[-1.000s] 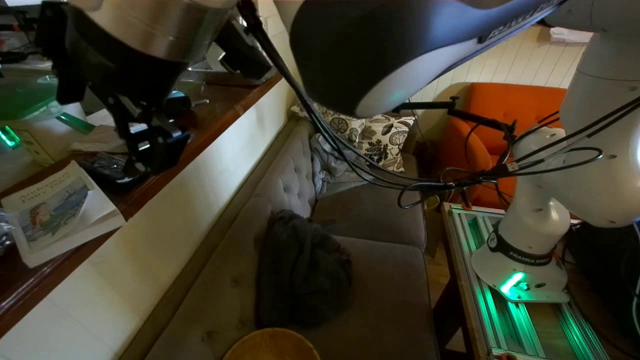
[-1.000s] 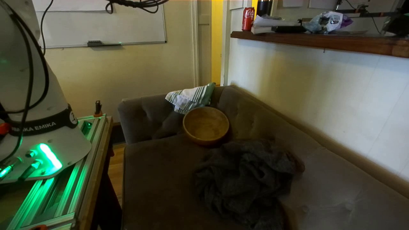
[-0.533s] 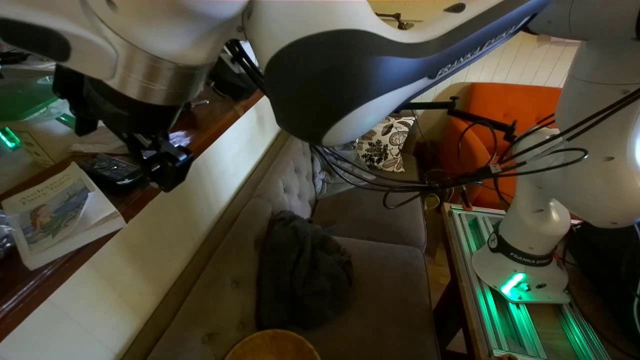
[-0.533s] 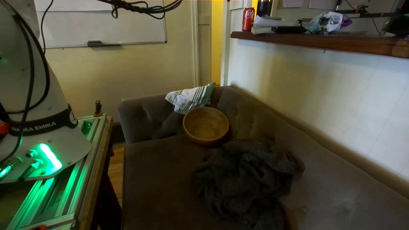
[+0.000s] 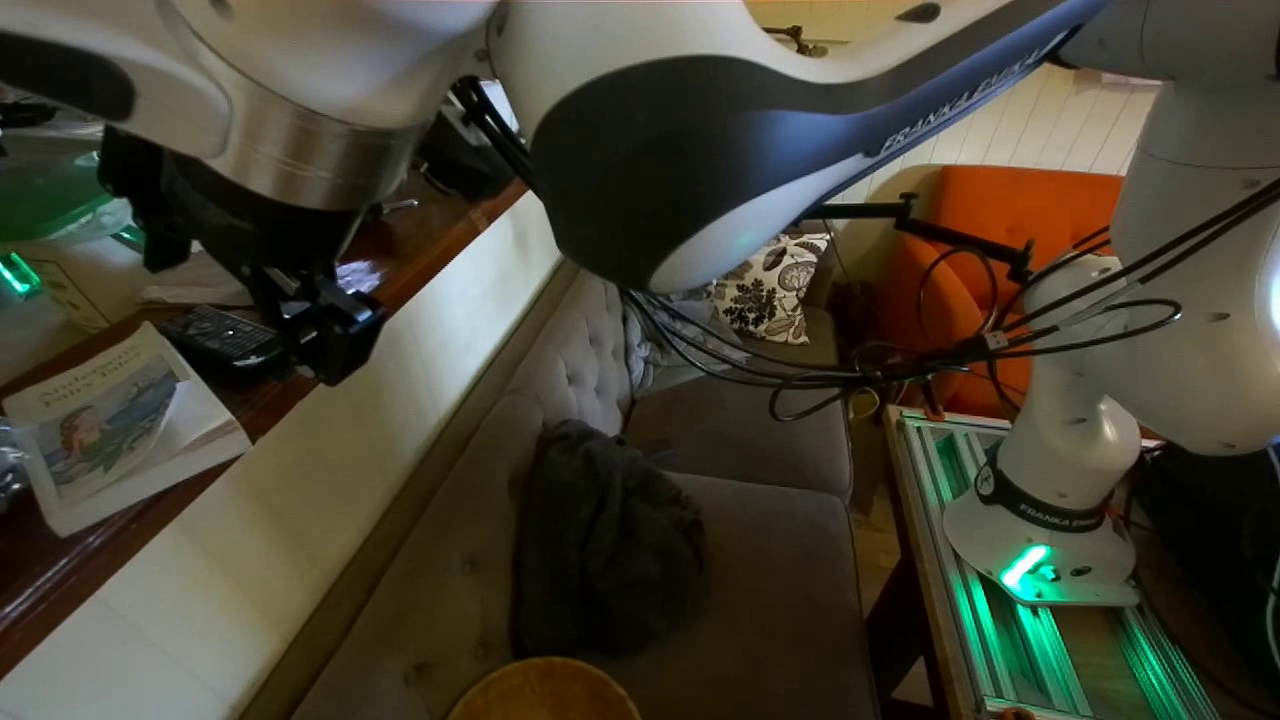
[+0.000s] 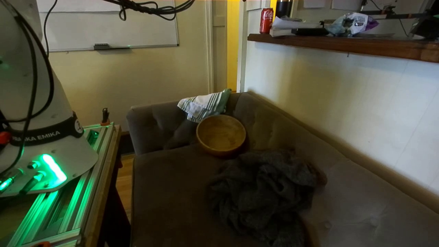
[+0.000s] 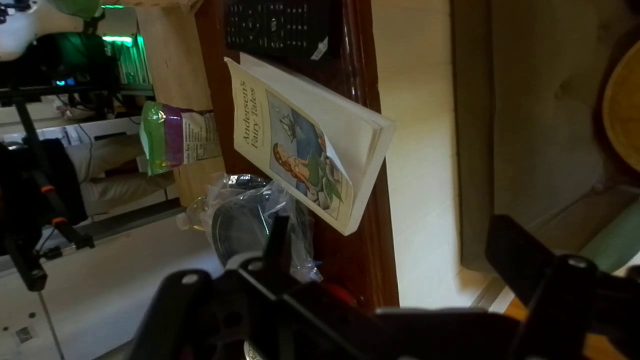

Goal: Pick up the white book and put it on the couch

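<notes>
The white book [image 5: 110, 420], titled Andersen's Fairy Tales with a mermaid picture, lies flat on a brown wooden ledge, cover up, its front cover curling. It also shows in the wrist view [image 7: 300, 150], ahead of the fingertips. My gripper [image 5: 255, 305] is above the ledge beside the book, apart from it. In the wrist view the gripper [image 7: 390, 235] has its fingers wide apart with nothing between them. The grey-brown couch [image 5: 770, 580] stands below the ledge, against the wall; it also shows in an exterior view [image 6: 168, 185] and the wrist view [image 7: 530, 110].
A black remote [image 7: 280, 27] and a plastic-wrapped item [image 7: 245, 220] flank the book on the ledge [image 7: 380, 270]. A dark blanket [image 6: 264, 199] and a wooden bowl [image 6: 221, 135] lie on the couch. A red can [image 6: 266, 20] stands on the ledge. An orange chair [image 5: 1040, 230] stands behind.
Over the last second the arm has come lower, and the gripper has shifted down and slightly right in an exterior view. It is nearly still in the last half second. The book has not moved.
</notes>
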`<state>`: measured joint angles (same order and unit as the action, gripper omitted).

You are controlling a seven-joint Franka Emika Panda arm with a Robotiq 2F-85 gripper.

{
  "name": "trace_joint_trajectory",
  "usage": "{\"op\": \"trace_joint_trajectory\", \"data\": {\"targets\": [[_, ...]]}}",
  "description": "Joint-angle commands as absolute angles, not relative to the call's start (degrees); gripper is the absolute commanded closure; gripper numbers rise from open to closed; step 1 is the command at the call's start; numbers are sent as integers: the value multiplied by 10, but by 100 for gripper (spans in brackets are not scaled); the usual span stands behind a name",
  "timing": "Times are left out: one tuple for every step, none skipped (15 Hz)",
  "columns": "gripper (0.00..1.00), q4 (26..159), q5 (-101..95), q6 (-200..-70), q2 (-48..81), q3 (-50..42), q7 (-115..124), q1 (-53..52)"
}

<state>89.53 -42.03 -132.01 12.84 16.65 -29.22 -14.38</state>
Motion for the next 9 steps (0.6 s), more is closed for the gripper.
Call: {"op": "trace_joint_trajectory", "data": {"targets": [[0, 892, -417, -1319, 129, 156, -294, -154], [0, 892, -417, -1319, 129, 156, -294, -154], [0, 904, -438, -1332, 120, 153, -279, -158], [0, 905, -451, -1334, 124, 150, -270, -163], [0, 906, -449, -1341, 131, 151, -277, -162], [0, 911, -450, -1347, 133, 150, -281, -162], [0, 918, -451, -1354, 134, 149, -288, -161], [0, 926, -453, -1365, 135, 148, -295, -159], [0, 933, -455, -1379, 136, 146, -301, -157]]}}
